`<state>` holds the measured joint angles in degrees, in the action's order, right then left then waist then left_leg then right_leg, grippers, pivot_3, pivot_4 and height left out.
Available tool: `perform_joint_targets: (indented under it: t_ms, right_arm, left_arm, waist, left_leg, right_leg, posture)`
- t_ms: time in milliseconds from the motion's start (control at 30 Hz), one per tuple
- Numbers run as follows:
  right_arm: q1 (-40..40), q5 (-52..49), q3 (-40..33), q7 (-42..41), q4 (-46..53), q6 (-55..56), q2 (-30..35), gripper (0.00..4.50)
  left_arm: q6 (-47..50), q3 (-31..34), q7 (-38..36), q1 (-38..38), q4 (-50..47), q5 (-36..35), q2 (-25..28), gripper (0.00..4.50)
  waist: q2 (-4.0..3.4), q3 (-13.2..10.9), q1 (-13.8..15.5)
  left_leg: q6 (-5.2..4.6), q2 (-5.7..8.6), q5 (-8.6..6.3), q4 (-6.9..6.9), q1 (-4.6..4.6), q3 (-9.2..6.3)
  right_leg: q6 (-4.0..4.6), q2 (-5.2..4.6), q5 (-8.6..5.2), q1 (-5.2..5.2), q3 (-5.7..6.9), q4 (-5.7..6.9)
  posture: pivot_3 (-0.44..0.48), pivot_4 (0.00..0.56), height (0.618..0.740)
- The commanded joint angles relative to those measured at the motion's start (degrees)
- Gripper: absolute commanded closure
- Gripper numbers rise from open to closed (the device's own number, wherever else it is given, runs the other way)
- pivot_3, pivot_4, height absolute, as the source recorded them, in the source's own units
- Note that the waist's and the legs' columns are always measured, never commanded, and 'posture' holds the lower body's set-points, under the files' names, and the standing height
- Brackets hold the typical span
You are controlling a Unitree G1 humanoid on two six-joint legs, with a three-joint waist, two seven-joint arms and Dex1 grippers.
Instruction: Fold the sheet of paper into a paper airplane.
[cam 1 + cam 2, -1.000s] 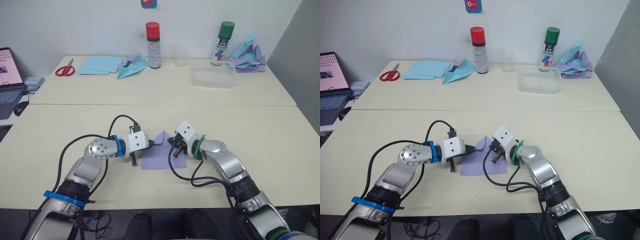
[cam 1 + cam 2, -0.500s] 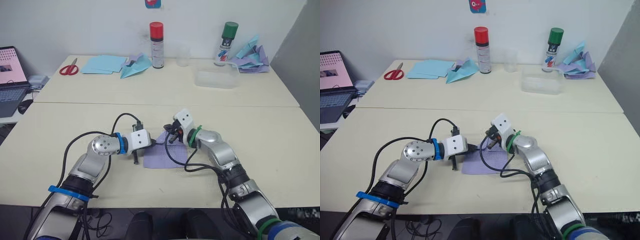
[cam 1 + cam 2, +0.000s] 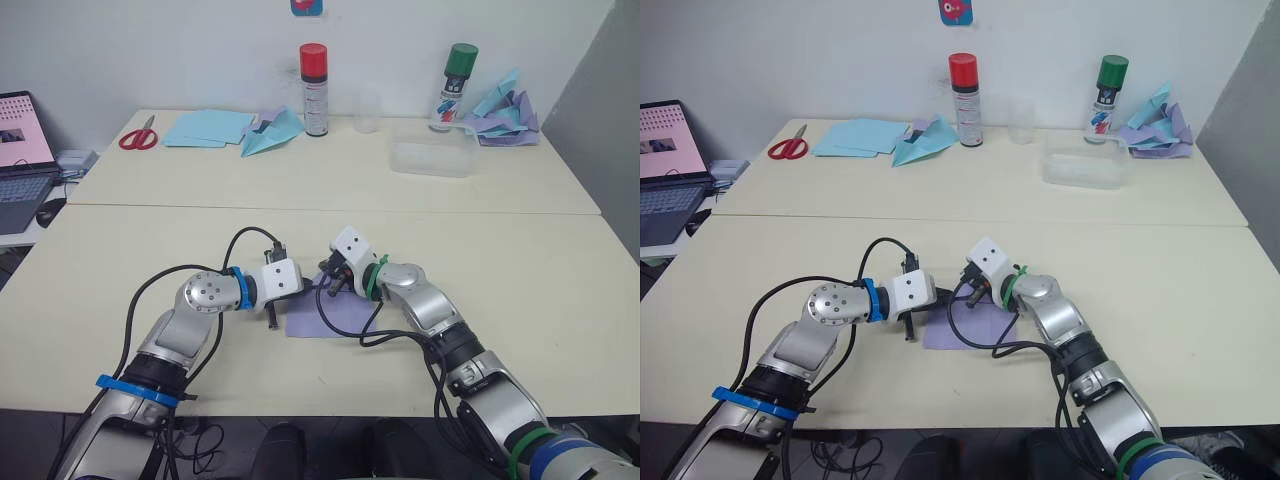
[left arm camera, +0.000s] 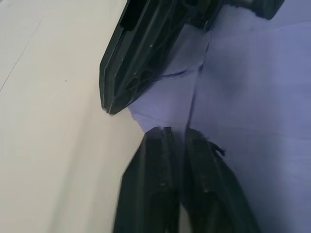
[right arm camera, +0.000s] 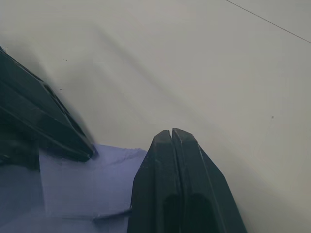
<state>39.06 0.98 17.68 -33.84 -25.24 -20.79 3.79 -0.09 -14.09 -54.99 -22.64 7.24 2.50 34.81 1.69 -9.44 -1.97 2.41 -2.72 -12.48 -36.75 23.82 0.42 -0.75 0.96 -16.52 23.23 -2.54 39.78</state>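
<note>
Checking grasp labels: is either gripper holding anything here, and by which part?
The left gripper is slightly open and the right gripper is shut, both at the sheet of paper, at its far edge.

The sheet of paper (image 3: 325, 312) was thin, matt lavender paper, lightly creased. The left gripper (image 4: 181, 138) and right gripper (image 5: 171, 137) had black fingers of dull, moulded-looking plastic. The table (image 3: 520, 270) looked smooth, cream and faintly satin. At eleven o'clock lay matt light blue paper sheets (image 3: 205, 127); at twelve o'clock stood a red-capped spray can (image 3: 314, 90), its cap glossy plastic.
</note>
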Motion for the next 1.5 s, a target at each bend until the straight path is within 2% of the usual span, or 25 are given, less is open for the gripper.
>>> perform_joint_targets:
  t_ms: [33, 133, 267, 367, 467, 567, 733, 800, 967, 1167, 1333, 1500]
  right_arm:
    - [-0.6, 0.4, -0.1, -0.1, -0.5, 0.2, 0.1, 4.5]
    - [-1.1, 0.4, 0.0, -0.1, -0.1, 0.2, 0.1, 4.5]
    - [-2.1, 0.1, 0.1, -0.4, 1.1, -0.1, 0.2, 4.5]
    - [-2.4, 0.2, 0.2, -0.8, 1.6, -0.2, 0.1, 4.5]
    - [-2.7, 0.3, 0.7, -1.4, 2.2, -0.4, 0.2, 4.5]
    - [-3.2, 0.5, 0.9, -1.7, 2.9, -0.6, 0.5, 4.5]
    - [-3.6, 0.6, 0.8, -1.7, 3.6, -0.9, 0.8, 4.5]
    - [-3.6, 0.6, 0.7, -1.6, 3.8, -1.0, 0.8, 4.5]
    - [-3.7, 0.5, 0.7, -1.3, 4.3, -1.4, 0.8, 4.5]
    - [-4.5, -0.8, 0.5, -1.9, 6.9, -1.4, -0.5, 4.5]
    - [-5.3, -2.2, 0.6, -3.6, 10.4, -3.5, -1.2, 4.5]
    - [-4.9, -0.2, 0.2, -0.3, 7.4, -4.1, -1.1, 4.5]
  left_arm:
    - [3.3, 2.6, -1.1, 2.0, -7.3, -3.3, 1.5, 2.78]
    - [5.8, 4.6, -1.2, 4.6, -11.8, -5.3, 2.8, 1.9]
    - [17.6, 13.0, 2.1, 9.0, -18.2, -14.1, 2.4, 0.68]
    - [25.7, 19.1, 6.8, 8.3, -17.4, -21.0, -1.4, 0.68]
    - [29.7, 21.8, 10.7, 7.4, -15.7, -24.5, -5.5, 1.28]
    - [30.5, 21.0, 14.0, 6.3, -13.9, -24.9, -9.8, 2.29]
    - [27.7, 15.2, 15.1, 5.4, -9.9, -20.6, -12.3, 4.02]
    - [26.9, 13.4, 15.2, 5.3, -8.7, -19.4, -12.6, 4.47]
    - [26.2, 8.8, 15.9, 5.5, -5.9, -15.2, -12.0, 4.47]
    - [26.0, 7.8, 16.7, 5.3, -0.5, -12.8, -11.3, 4.47]
    - [25.6, 7.0, 15.9, 5.7, -1.0, -13.3, -11.4, 4.47]
    - [24.9, 6.7, 16.5, 5.5, -0.5, -12.5, -11.4, 4.47]
  waist:
    - [-0.01, 0.0, 0.0]
    - [-0.02, 0.0, 0.0]
    - [-0.03, 0.0, -0.1]
    - [-0.04, 0.0, 0.0]
    - [-0.02, 0.0, 0.0]
    - [-0.01, 0.0, 0.0]
    - [-0.01, 0.0, 0.1]
    - [-0.01, 0.0, 0.1]
    - [-0.01, 0.0, 0.1]
    - [-0.01, 0.0, 0.1]
    - [-0.02, 0.0, 0.1]
    - [-0.02, 0.0, 0.1]
  left_leg:
    - [0.0, 0.0, 0.0, 0.01, 0.01, -0.01]
    - [0.0, -0.02, 0.0, 0.01, 0.01, -0.06]
    - [0.0, -0.05, 0.0, 0.03, 0.0, -0.16]
    - [0.0, -0.04, 0.0, 0.02, -0.01, -0.21]
    - [0.0, 0.0, 0.0, -0.04, 0.0, -0.22]
    - [0.0, 0.04, 0.0, -0.04, 0.0, -0.21]
    - [0.01, 0.04, 0.0, -0.01, 0.0, -0.21]
    - [0.01, 0.04, 0.0, -0.01, 0.0, -0.21]
    - [0.01, 0.04, 0.0, 0.01, 0.0, -0.21]
    - [0.0, 0.04, 0.0, 0.0, -0.06, -0.2]
    - [0.0, 0.04, 0.0, -0.07, -0.11, -0.21]
    - [0.0, 0.04, 0.0, -0.07, -0.11, -0.21]
  right_leg:
    - [0.0, -0.01, 0.0, 0.01, 0.0, 0.0]
    - [0.01, -0.02, 0.0, 0.01, 0.01, 0.0]
    - [0.04, -0.05, -0.02, 0.01, 0.01, -0.01]
    - [0.05, -0.05, -0.03, 0.0, 0.04, -0.01]
    - [0.04, -0.04, -0.03, -0.04, 0.1, 0.0]
    - [0.03, -0.03, -0.02, -0.04, 0.04, -0.01]
    - [0.03, -0.04, -0.02, -0.04, 0.03, -0.02]
    - [0.03, -0.03, -0.02, -0.03, 0.03, -0.02]
    - [0.04, -0.03, -0.02, -0.02, 0.04, -0.02]
    - [0.04, -0.03, -0.02, -0.07, 0.04, 0.01]
    - [0.03, -0.03, -0.01, -0.08, 0.03, 0.13]
    - [0.03, -0.03, -0.01, -0.08, 0.03, 0.13]
  posture:
    - [0.0, 0.15, 0.74]
    - [0.0, 0.15, 0.74]
    - [0.0, 0.15, 0.74]
    - [0.0, 0.15, 0.74]
    - [0.0, 0.15, 0.74]
    - [0.0, 0.15, 0.74]
    - [0.0, 0.15, 0.74]
    - [0.0, 0.15, 0.74]
    - [0.0, 0.15, 0.74]
    - [0.0, 0.15, 0.74]
    - [0.0, 0.15, 0.74]
    - [0.0, 0.15, 0.74]
